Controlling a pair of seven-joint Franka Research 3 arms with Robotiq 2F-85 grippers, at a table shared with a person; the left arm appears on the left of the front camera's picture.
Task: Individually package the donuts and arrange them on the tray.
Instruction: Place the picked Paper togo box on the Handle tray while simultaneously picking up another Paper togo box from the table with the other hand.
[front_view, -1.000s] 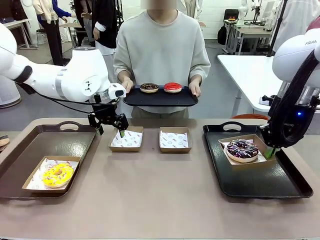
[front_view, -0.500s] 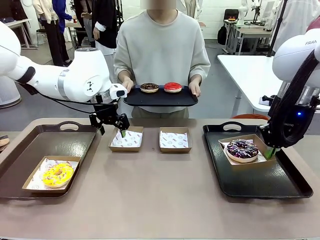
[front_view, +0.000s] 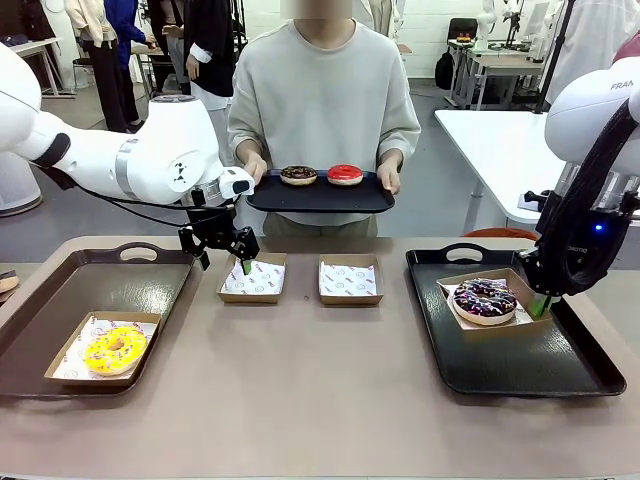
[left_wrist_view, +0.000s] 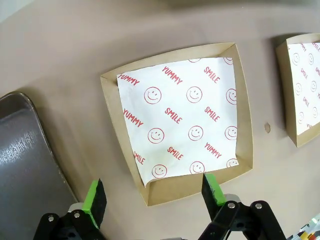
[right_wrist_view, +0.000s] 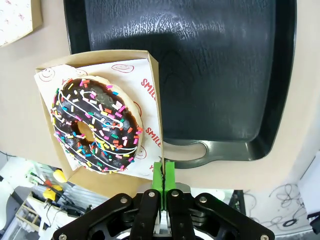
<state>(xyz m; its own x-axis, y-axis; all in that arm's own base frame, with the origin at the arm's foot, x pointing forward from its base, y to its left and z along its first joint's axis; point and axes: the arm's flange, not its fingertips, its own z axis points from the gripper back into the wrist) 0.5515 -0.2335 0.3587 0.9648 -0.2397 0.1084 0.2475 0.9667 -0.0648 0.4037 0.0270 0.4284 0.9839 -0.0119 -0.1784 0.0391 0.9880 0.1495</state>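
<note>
Left gripper (left_wrist_view: 152, 188) nudged right; right gripper (right_wrist_view: 164, 173) covers box (right_wrist_view: 154, 100) rim.

The left end effector (front_view: 225, 260) has edged slightly right over the empty cardboard box (front_view: 253, 279); the person's black tray (front_view: 320, 197) has shifted marginally left.

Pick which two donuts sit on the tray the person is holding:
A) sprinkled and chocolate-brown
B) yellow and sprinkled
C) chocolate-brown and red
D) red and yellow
C: the person's black tray carries the chocolate-brown donut beside the red donut.
</note>
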